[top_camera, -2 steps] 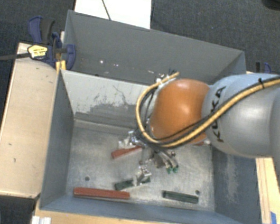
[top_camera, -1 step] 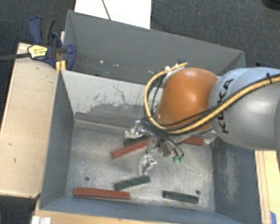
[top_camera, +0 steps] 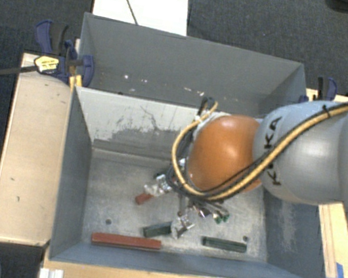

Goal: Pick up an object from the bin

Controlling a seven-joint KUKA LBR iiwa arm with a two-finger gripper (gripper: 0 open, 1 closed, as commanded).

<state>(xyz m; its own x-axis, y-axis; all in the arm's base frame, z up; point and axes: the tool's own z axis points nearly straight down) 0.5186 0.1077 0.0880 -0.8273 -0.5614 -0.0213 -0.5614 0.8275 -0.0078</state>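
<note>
One dark green bar (top_camera: pixel 154 230) just beside the low pincer (top_camera: pixel 181 226) (opening: cannot tell), long red strip (top_camera: pixel 126 242) by the bin's (top_camera: pixel 74 177) front wall.

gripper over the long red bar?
No, the gripper hangs by a dark green block mid-bin; the long red bar lies apart at the near wall.

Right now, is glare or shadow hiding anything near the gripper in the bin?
Camera view: even light, no strong glare, only small bright specks along the bin's back wall. Camera view: soft shadow under the orange wrist cover dims the floor round the gripper, yet the dark green bar beside it stands out.
</note>
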